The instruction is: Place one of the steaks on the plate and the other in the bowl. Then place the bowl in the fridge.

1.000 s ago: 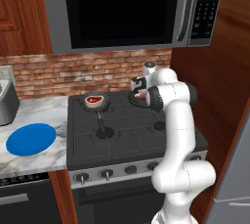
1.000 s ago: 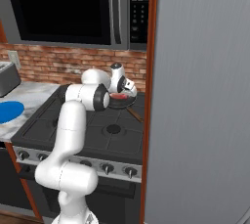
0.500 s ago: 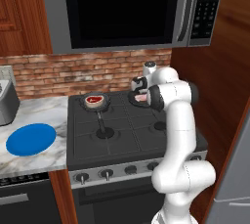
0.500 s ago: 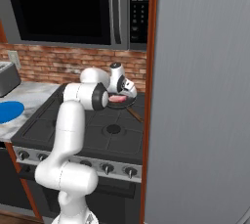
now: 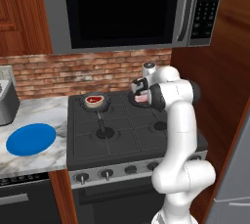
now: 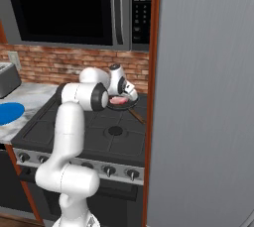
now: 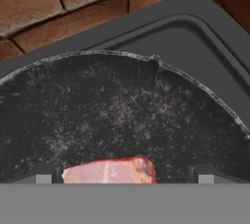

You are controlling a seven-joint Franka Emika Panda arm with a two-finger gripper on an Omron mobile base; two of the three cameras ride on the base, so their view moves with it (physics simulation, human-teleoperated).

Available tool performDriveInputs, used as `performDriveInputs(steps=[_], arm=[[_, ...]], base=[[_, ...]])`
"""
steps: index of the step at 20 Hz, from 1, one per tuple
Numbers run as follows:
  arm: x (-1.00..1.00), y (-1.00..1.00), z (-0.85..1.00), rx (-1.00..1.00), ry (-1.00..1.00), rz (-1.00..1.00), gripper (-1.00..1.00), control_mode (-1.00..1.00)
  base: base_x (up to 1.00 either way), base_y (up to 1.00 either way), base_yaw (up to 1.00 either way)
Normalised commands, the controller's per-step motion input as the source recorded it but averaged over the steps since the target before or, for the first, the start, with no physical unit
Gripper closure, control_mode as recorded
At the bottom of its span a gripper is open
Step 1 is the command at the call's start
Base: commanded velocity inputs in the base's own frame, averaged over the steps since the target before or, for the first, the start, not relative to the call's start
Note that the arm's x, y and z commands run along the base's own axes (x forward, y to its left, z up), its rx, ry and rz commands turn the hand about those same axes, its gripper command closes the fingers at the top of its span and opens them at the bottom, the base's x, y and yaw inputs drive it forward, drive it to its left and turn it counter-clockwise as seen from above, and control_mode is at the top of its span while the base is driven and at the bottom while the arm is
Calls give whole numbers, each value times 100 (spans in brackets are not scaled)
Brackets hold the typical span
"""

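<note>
A pale pink steak lies in a black frying pan on the stove's back right burner. My gripper hangs just above it, open, one fingertip on each side of the meat. From the base, the gripper is over that steak; it also shows with the steak from the right. The dark red steak sits in a second pan at the back left. The blue plate lies on the marble counter to the left. The fridge stands on the right, doors shut. The bowl is out of view.
A microwave hangs low above the stove, and the brick wall is close behind the pan. A wooden panel stands between stove and fridge. A grey toaster sits at the counter's back left.
My hand has dipped slightly toward the back right pan. The jaws have stayed wide and the dark red steak lies where it was.
</note>
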Motion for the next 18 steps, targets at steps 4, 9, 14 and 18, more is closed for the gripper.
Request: performDriveInputs(steps=[4,9,14,18], arm=[[0,14,0,0,-5,-5,-100,-100],[0,9,0,0,-5,-3,-100,-100],[-1,-4,-8,0,0,0,-100,-100],[-4,-1,-16,1,0,0,-100,-100]], base=[[0,0,0],[0,0,0],[0,0,0],[0,0,0]])
